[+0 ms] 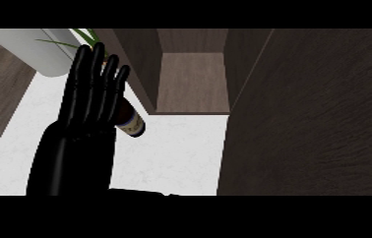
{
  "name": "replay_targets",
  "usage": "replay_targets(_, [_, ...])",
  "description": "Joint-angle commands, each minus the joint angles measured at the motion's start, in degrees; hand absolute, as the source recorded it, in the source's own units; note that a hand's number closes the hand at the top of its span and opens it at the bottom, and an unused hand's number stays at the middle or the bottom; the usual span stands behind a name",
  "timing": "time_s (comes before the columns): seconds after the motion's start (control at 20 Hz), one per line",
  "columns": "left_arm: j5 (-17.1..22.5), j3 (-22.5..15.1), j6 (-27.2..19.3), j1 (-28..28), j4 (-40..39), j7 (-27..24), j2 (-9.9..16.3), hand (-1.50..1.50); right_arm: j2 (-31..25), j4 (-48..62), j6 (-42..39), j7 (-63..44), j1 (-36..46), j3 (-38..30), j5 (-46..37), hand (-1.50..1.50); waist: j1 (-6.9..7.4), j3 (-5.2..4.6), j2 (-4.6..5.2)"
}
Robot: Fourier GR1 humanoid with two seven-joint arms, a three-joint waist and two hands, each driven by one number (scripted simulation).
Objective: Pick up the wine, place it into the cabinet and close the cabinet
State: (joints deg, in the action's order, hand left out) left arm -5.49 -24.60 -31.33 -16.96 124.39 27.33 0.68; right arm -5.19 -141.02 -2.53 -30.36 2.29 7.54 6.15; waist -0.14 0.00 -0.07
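Note:
The wine bottle (131,122) is dark with a pale label band and stands on the white counter (174,153), just in front of the cabinet's left wall. Only its lower part shows. My left hand (76,138) rises at the left of the head view with straight fingers (93,84) pointing up, and it covers most of the bottle. I cannot tell whether it touches the bottle. The cabinet (192,82) is open, with a bare wooden shelf inside. Its dark door (301,119) is swung out at the right. My right hand is out of sight.
A white pot (40,50) with green leaves stands at the back left of the counter. The open door fills the right side of the view. Bare white counter lies between my hand and the door.

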Motion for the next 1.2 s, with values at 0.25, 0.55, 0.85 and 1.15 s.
replay_targets(0.25, [4.99,9.47,4.58,8.06,-1.04,-9.06,3.16,-1.5,0.1,-8.05,0.53,-5.34,-0.31,0.01,2.61,-1.5,-0.08,-0.03,-0.02])
replay_targets(0.55, [7.75,13.62,7.79,10.91,-4.31,-11.96,3.46,-1.5,0.98,-7.33,0.86,-4.73,-0.77,0.3,1.93,-1.5,-0.02,-0.01,-0.01])
replay_targets(0.85, [15.32,24.07,13.94,8.71,-15.02,-17.81,5.88,-1.5,1.37,-7.06,1.16,-5.36,0.89,2.13,-0.46,-1.5,-0.13,-0.03,0.04])
replay_targets(1.15, [15.63,24.44,17.51,11.14,-23.78,-23.87,5.02,-1.5,1.37,-5.72,0.66,-5.42,1.86,1.22,0.56,-1.5,-0.08,-0.02,0.04])
